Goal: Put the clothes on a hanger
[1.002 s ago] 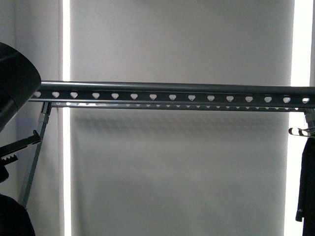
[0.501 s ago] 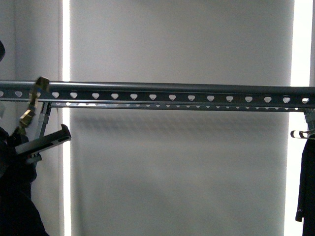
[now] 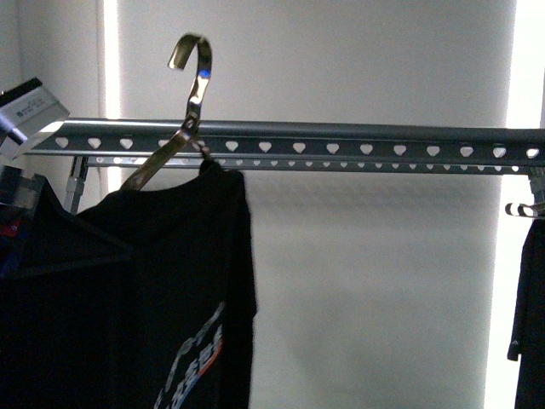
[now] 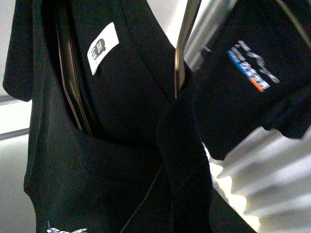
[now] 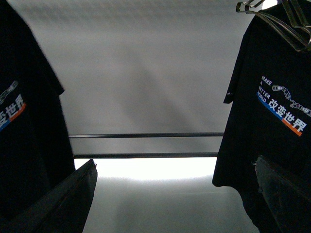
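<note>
Hanging on a metal hanger (image 3: 189, 81), the printed black T-shirt (image 3: 153, 281) sits near the left end of the perforated rail (image 3: 383, 145), with the hook raised above it. The right gripper (image 5: 175, 162) is spread wide and holds nothing. I cannot tell how the left gripper stands.

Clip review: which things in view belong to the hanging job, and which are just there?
In the job:
- printed black T-shirt
- metal hanger carrying it, hook raised above the rail
- perforated rail

Just there:
- another black T-shirt, hanging at the far right on its own hanger
- pale backdrop
</note>
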`<state>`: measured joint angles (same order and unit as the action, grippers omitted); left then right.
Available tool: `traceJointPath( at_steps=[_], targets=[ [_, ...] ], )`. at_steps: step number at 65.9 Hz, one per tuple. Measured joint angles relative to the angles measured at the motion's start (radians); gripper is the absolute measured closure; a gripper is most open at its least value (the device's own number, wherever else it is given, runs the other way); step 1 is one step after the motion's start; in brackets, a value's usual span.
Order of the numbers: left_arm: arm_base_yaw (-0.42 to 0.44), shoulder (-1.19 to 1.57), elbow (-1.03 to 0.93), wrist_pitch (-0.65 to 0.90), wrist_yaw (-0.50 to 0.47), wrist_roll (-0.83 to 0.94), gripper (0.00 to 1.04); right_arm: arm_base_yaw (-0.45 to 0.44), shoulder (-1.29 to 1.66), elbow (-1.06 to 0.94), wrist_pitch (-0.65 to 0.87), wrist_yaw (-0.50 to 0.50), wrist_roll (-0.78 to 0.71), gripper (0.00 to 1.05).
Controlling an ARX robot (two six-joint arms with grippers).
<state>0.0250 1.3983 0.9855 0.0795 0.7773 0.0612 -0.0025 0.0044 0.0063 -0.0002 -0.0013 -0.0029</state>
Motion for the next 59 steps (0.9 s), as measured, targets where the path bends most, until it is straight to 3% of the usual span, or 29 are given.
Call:
traceJointPath(
  at_steps=[8, 11, 20, 26, 48, 59],
  targets=[
    [0.031, 0.072, 0.121, -0.201, 0.242, 0.272, 1.01, 0.0, 0.0, 0.0, 0.0, 0.0, 0.0, 0.07],
    [0.032, 0.103, 0.167, -0.28, 0.283, 0.37, 1.01, 0.0, 0.0, 0.0, 0.0, 0.0, 0.0, 0.07],
    [0.009, 0.235, 0.366, -0.66, 0.292, 0.756, 1.01, 0.0, 0.0, 0.0, 0.0, 0.0, 0.0, 0.07],
    [-0.021, 0.294, 0.441, -0.77, 0.247, 0.909, 1.01, 0.0, 0.0, 0.0, 0.0, 0.0, 0.0, 0.07],
    [-0.114, 0.4, 0.658, -0.764, 0.262, 0.997, 1.0, 0.0, 0.0, 0.0, 0.0, 0.0, 0.0, 0.07],
    [-0.131, 0.458, 0.816, -0.91, 0.228, 1.055, 1.0, 0.0, 0.0, 0.0, 0.0, 0.0, 0.0, 0.07]
  ],
)
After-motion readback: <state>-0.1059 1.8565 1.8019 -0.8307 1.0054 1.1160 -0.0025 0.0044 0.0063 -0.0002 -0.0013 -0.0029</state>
